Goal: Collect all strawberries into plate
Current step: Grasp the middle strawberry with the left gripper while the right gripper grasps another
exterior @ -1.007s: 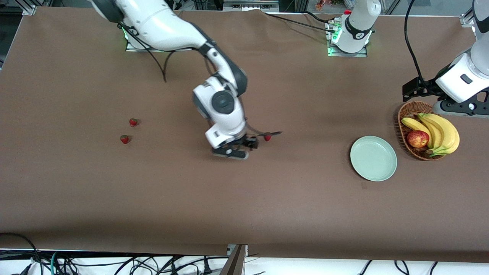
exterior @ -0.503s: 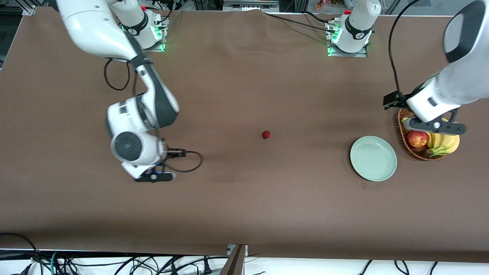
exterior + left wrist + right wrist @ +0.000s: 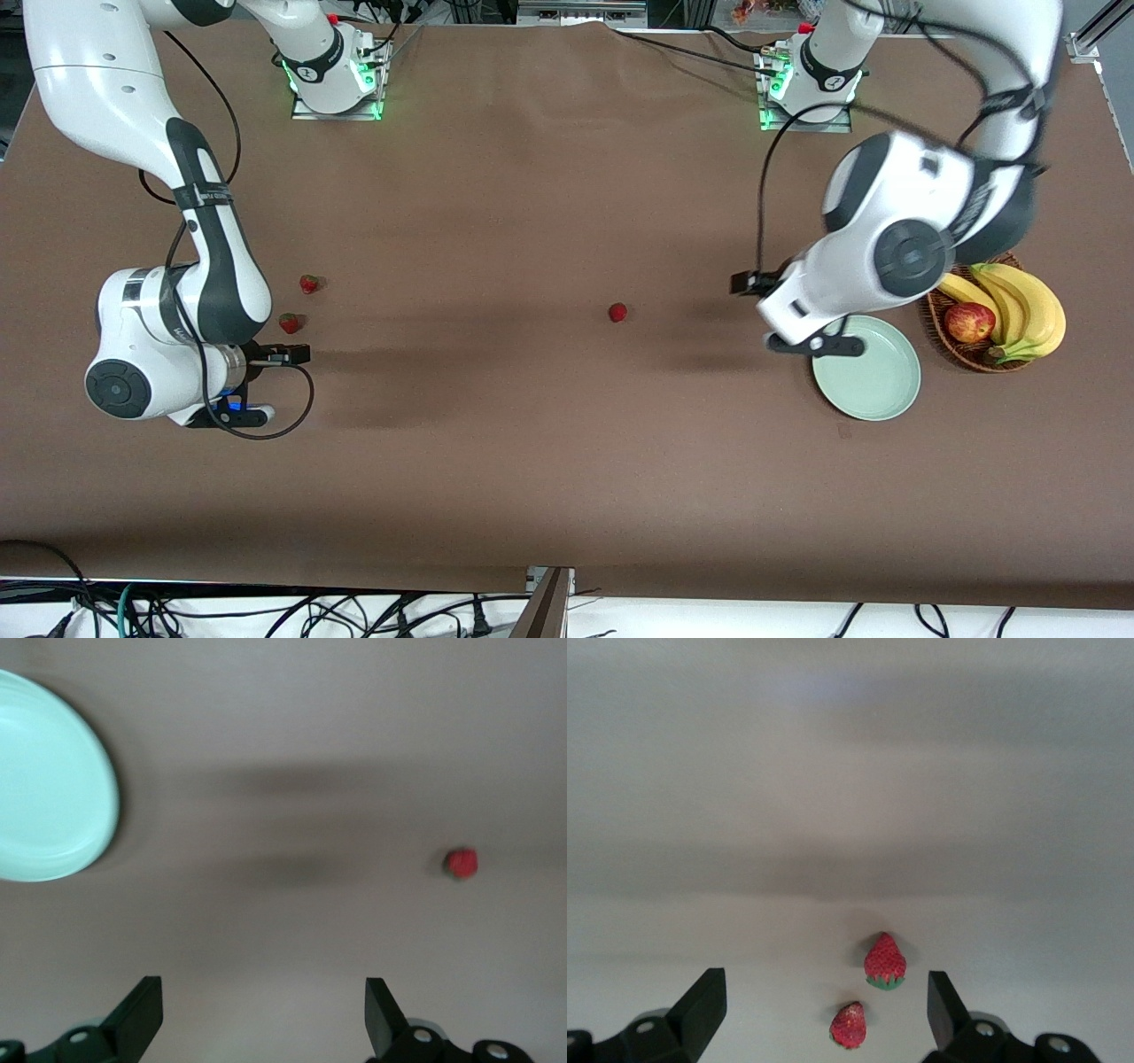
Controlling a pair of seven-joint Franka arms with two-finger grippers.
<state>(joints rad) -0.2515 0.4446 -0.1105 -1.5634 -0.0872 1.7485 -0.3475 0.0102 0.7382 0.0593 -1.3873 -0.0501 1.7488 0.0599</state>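
front view, table: a long brown table (image 3: 567,461) is seen from above, with the two arm bases along the top edge.
front view, strawberries: three small red berries lie on the cloth, none on the plate. two (image 3: 308,283) (image 3: 289,323) lie close together toward the right arm's end; the third strawberry (image 3: 617,312) lies alone near the middle.
front view, plate: a pale green plate (image 3: 877,381) sits bare toward the left arm's end, just beside a wicker basket (image 3: 941,266) that holds bananas (image 3: 1028,306) and an apple (image 3: 968,322).
front view, right gripper: the right gripper (image 3: 235,415) is held low, near the pair of berries; its finger gap is not readable from here.
front view, left gripper: the left gripper (image 3: 815,346) hangs over the plate's rim, nothing carried.
left wrist view, tool: the left gripper (image 3: 264,1014) is shown with fingers spread wide and nothing between them.
left wrist view, added detail: the plate (image 3: 44,780) and the lone strawberry (image 3: 461,863) appear well apart, which suggests this arm is placed to fetch that berry.
right wrist view, tool: the right gripper (image 3: 826,1010) is spread wide and empty.
right wrist view, added detail: the paired strawberries (image 3: 884,960) (image 3: 849,1025) are seen between the fingertips' line of sight, green tops visible, untouched; a pickup looks to be lined up.
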